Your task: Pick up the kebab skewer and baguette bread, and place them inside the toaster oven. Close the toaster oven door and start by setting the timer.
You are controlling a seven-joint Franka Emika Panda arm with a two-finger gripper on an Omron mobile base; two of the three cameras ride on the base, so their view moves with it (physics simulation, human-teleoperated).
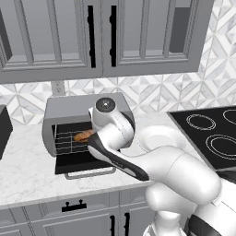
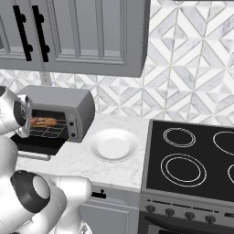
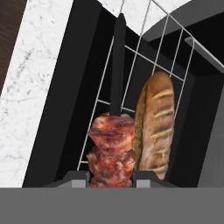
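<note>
The gripper is clamped on the kebab skewer, its two finger tips pressing the meat chunks from either side. The skewer's dark stick points away from the hand over the wire rack of the toaster oven. The baguette bread lies on the rack just beside the skewer, roughly parallel to it; whether the two touch cannot be told. In the left base view the baguette bread sits inside the oven's dark interior, with the white arm reaching in front of the opening. The toaster oven door hangs open, folded down flat over the marble counter, its silver bar handle at the front edge. In the right base view the toaster oven stands left of a white plate, which lies between the oven and the black cooktop.
</note>
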